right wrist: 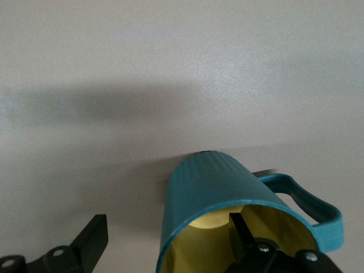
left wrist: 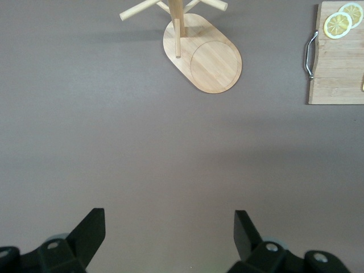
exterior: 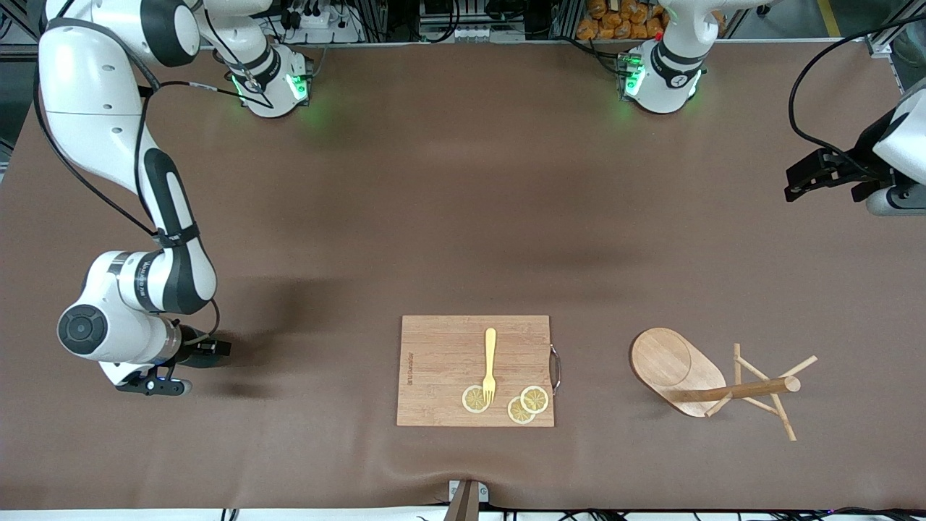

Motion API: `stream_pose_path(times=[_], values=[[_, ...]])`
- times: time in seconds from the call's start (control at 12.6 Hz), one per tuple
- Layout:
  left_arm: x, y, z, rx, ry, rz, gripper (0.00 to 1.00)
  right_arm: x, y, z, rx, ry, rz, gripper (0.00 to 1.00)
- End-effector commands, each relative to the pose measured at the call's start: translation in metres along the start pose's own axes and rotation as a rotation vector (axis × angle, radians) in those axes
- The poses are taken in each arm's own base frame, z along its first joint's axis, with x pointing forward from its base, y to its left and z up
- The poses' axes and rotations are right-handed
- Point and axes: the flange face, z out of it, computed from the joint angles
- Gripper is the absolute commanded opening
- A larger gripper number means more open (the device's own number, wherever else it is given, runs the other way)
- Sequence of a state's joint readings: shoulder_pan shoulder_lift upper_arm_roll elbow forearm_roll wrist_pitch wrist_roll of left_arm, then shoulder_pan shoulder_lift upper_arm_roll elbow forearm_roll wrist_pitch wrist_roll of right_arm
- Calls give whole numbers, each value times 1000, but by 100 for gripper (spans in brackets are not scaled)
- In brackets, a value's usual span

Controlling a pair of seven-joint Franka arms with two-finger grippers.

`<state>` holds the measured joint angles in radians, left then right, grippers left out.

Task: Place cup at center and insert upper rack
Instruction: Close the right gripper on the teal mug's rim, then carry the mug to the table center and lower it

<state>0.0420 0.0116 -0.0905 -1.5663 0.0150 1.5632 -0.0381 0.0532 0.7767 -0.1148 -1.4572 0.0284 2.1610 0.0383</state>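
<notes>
Your right gripper (right wrist: 165,239) straddles the cup's (right wrist: 227,187) rim – one finger inside, apparently not yet pinching – low at the counter's (exterior: 463,217) right-arm end. Your left gripper (left wrist: 169,227) waits, spread. The mug tree (exterior: 712,380) stands upright.

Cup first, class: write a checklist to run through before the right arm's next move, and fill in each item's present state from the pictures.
1. One finger of the right tool inside the cup, the other outside its wall: ok.
2. Fingers closed firmly on the wall: not ok, a gap still shows on the outer side.
3. Cup handle free of the fingers: ok.
4. Cup seen from the front view: cannot tell, the right arm hides it.
5. Upper rack standing upright: ok, it stands on its base, at the left arm's end.
6. Left tool open and waiting over bare table: ok.
</notes>
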Motion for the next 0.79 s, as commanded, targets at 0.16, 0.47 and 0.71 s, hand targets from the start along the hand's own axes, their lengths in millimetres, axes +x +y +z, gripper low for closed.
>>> stream_pose_path(times=[0.16, 0.47, 0.71], values=[[0, 1, -3, -18, -3, 13, 100, 2, 1, 1, 18, 7, 10, 0], [1, 1, -2, -19, -4, 13, 100, 1, -5, -4, 18, 3, 7, 0], [1, 0, -2, -19, -4, 11, 100, -3, -21, -36, 28, 3, -25, 0]])
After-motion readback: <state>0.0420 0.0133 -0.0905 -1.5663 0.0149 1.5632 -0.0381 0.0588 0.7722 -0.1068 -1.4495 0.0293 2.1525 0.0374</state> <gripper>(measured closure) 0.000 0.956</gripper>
